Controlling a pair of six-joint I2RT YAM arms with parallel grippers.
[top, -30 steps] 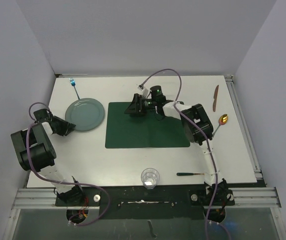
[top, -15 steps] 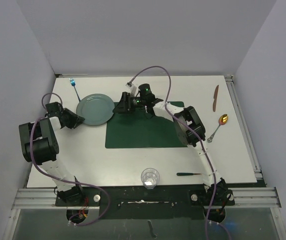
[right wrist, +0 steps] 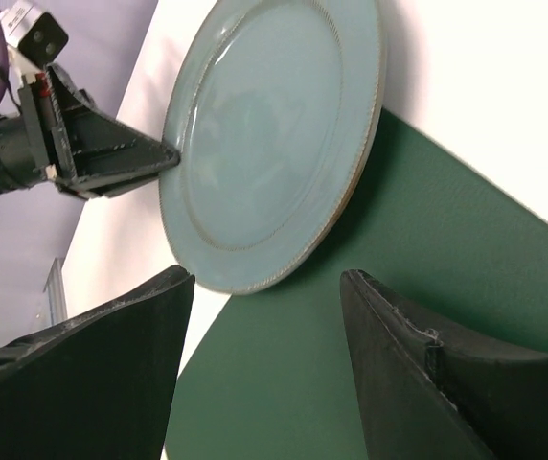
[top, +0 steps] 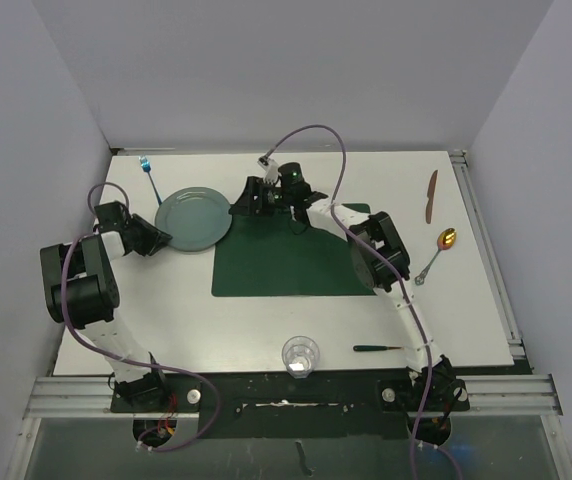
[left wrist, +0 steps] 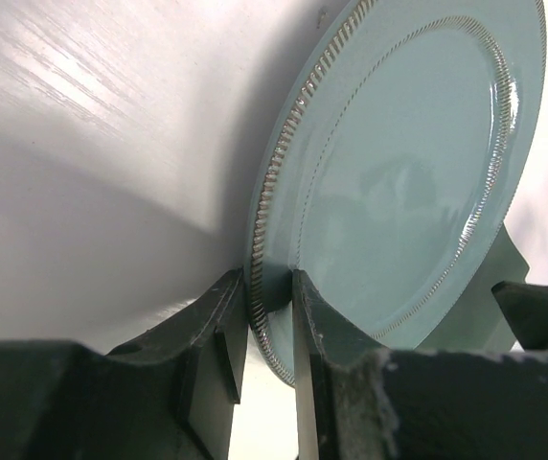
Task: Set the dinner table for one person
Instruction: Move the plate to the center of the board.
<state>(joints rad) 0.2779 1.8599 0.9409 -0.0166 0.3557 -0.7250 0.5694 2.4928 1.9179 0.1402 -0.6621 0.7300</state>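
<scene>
Filling most of the top view, the white bench (top: 266, 320) carries everything, and the dark green placemat (top: 286, 270) lies at its middle. The left arm (top: 76, 290) reaches to the far left, and the right arm (top: 376, 250) stretches across the mat to its far-left corner.

Between them lies the pale blue-green plate (top: 194, 218), mostly on bare bench, with its right edge over the mat's far-left corner. The left jaws pinch the plate's left rim: the left wrist view shows the beaded edge caught between the two fingers. The right jaws are spread, holding nothing, and sit low over the mat just beside the plate's right edge.

A clear glass (top: 301, 355) stands near the front edge. Well apart on the right lie a brown knife (top: 431, 195), a gold spoon (top: 436, 252) and a dark-handled fork (top: 381, 348). A blue-tipped utensil (top: 149, 175) rests by the far-left corner.

The step in hand looks to be getting the plate onto the mat. Next, the plate needs to travel rightward until it is centred there. The right jaws should either close on the near rim to share the load or draw back out of its path. The glass and cutlery are not yet placed.
</scene>
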